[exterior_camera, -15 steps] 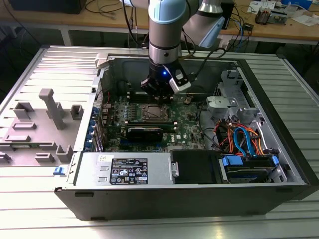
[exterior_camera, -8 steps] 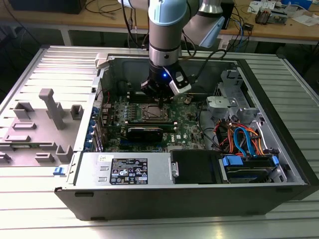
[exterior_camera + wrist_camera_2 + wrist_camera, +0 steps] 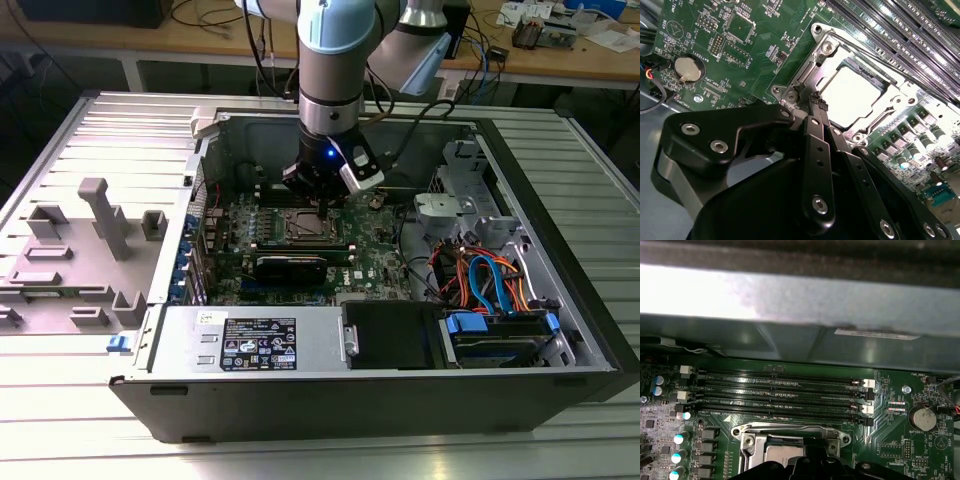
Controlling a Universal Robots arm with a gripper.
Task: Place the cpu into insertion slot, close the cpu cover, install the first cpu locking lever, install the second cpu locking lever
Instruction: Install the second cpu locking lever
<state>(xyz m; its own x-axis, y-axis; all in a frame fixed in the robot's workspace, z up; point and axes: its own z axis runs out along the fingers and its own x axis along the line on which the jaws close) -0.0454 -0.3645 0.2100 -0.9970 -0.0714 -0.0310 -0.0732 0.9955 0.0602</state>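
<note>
Pincer (image 3: pixel 816 102) fingers pressed together, tips at the cpu cover's (image 3: pixel 826 64) edge | cpu (image 3: pixel 852 95) seated in insertion slot (image 3: pixel 312 226), cover down over it | memory slots (image 3: pixel 782 395) beside the slot | coin battery (image 3: pixel 922 417) beyond them | print unreadable

The computer case (image 3: pixel 400 330) is laid open on the counter (image 3: pixel 60 420). The cpu (image 3: pixel 852 97) is seated in the insertion slot (image 3: pixel 892 85), beside the memory slots (image 3: pixel 780 395). The claw (image 3: pixel 322 192) is positioned directly above the slot.
</note>
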